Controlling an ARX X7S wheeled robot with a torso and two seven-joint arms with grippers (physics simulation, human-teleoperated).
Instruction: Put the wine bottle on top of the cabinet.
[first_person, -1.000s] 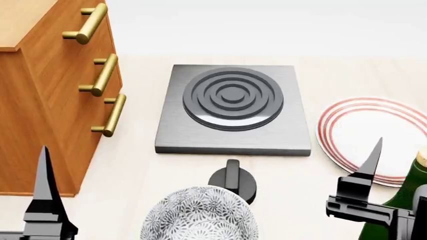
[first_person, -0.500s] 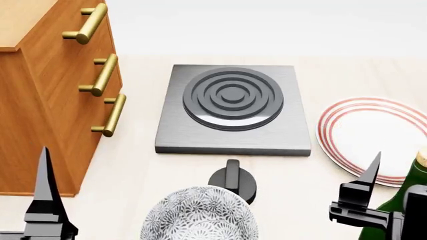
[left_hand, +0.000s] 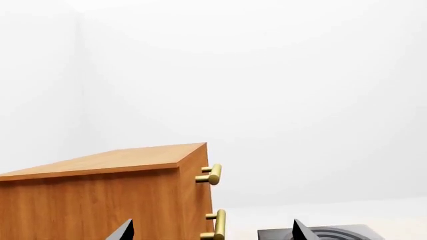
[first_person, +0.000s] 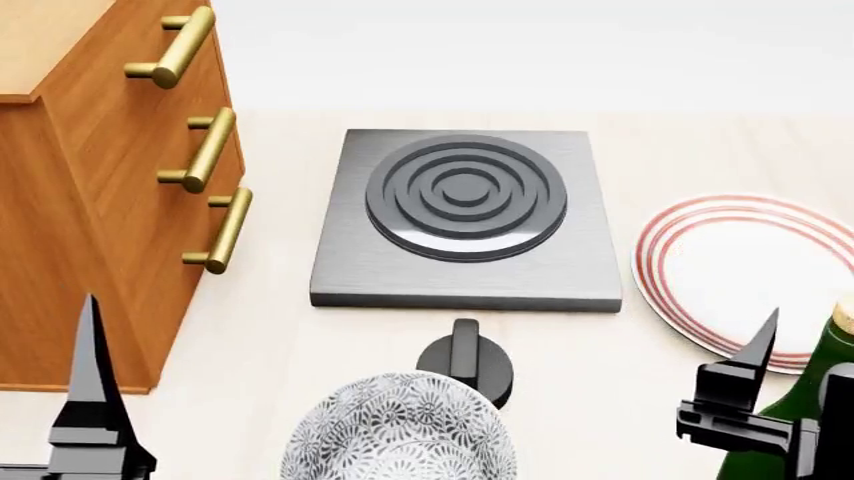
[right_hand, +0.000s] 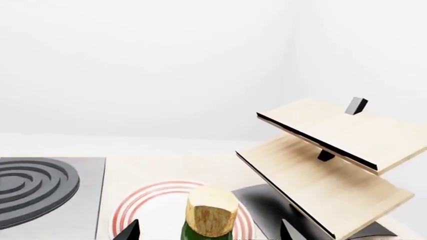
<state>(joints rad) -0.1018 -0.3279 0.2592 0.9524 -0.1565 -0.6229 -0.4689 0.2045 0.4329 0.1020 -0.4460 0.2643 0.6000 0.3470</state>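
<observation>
Walls: we see plain white walls (left_hand: 267, 75) all around, meeting in a faint corner in the left wrist view.
Desk: we see a pale cream desk (first_person: 267, 340) running back to the wall.
Furniture: we see two pale light-wood slanted boards (right_hand: 327, 165), one above the other on a dark support, at the desk's right side.
Light: we find it soft and even, with only faint shadows.
</observation>
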